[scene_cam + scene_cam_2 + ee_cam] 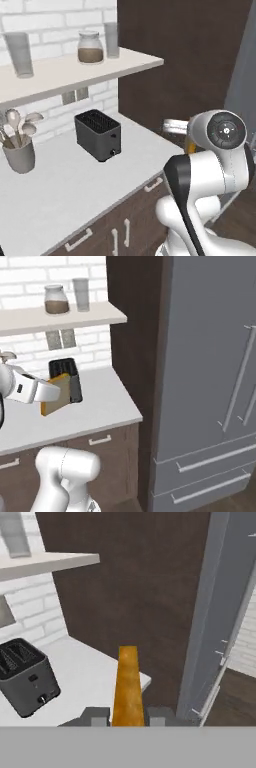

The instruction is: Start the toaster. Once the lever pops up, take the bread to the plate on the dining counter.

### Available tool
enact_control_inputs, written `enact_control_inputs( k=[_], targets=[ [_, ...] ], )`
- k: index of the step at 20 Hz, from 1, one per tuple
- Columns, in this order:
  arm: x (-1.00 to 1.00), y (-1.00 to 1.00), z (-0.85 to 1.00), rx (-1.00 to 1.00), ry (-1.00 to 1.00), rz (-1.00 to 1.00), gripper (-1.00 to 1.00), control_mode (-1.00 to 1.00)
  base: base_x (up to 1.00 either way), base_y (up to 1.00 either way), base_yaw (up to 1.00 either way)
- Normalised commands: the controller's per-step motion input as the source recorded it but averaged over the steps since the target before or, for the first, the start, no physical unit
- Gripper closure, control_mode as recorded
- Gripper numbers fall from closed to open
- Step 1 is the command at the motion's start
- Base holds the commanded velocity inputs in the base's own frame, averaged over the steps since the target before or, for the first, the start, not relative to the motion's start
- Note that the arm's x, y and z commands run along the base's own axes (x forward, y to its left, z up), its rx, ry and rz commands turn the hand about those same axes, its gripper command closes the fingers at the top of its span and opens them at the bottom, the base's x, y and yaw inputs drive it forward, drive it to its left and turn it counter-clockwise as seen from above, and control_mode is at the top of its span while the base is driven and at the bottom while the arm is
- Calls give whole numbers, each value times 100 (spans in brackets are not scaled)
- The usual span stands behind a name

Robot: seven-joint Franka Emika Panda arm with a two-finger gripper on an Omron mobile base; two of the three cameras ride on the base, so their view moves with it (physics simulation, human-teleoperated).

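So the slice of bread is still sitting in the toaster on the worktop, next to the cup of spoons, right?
Not quite. The bread is out of the toaster, clamped in the pincer above the worktop, as the right base view shows. The toaster itself does stand on the worktop near the cup of spoons.

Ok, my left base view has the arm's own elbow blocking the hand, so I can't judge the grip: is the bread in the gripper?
Observer: Yes. The hand view shows the bread edge-on, clamped between the fingertips of the gripper.
Operator: Is it clear of the toaster?
Observer: Yes. In the hand view the toaster sits apart from the slice, off to one side.
Operator: What's to the right of the worktop?
Observer: The right base view shows a grey fridge with long handles and two drawers.
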Motion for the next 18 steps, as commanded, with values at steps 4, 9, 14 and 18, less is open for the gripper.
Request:
enact_control_inputs(
  k=[4, 9, 14, 18],
  targets=[
    [0, 0, 0, 0, 0, 0, 100, 100, -41, 0, -77],
    [0, 0, 0, 0, 0, 0, 100, 100, -23, 0, -79],
    [0, 0, 0, 0, 0, 0, 100, 100, -9, -2, -81],
    [0, 0, 0, 0, 0, 0, 100, 100, -1, -11, -80]
  ],
)
